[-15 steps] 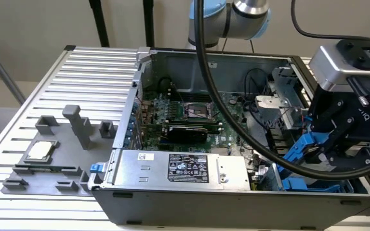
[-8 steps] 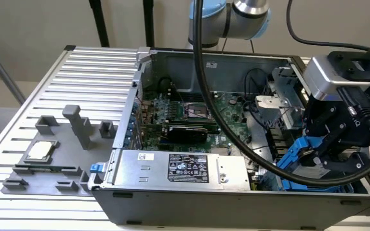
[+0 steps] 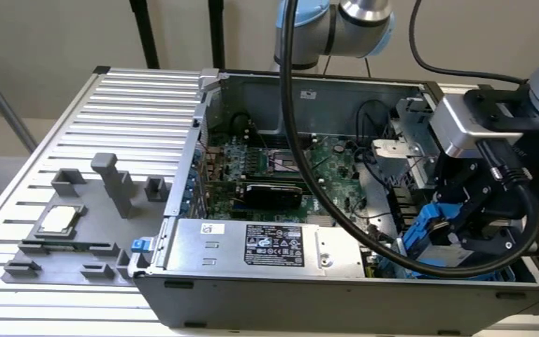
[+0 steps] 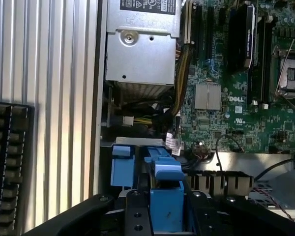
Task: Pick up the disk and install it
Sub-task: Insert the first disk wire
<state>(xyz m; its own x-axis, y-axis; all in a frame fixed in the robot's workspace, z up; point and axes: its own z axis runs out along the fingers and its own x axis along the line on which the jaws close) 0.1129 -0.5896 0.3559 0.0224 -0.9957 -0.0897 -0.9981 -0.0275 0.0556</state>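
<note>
My gripper [image 3: 459,237] hangs low over the corner of the open computer case [image 3: 344,291] nearest the camera, at the exterior view's right. It is shut on the disk [image 3: 431,226], which stands on edge with mainly its bright blue frame showing. In the wrist view the disk's blue frame [image 4: 166,199] sits between my black fingers [image 4: 137,216]. It is down inside the case at the drive bay, right beside another blue plastic piece [image 4: 122,164]. The disk's grey metal face shows below the frame in the exterior view; its label is hidden.
The large silver box with a black label [image 3: 250,244] lies along the case's front. The green motherboard [image 3: 288,165] fills the middle. A black cable [image 3: 293,126] loops down from the arm across the case. A grey fixture holding a small square chip [image 3: 59,219] lies on the slatted table [image 3: 129,105].
</note>
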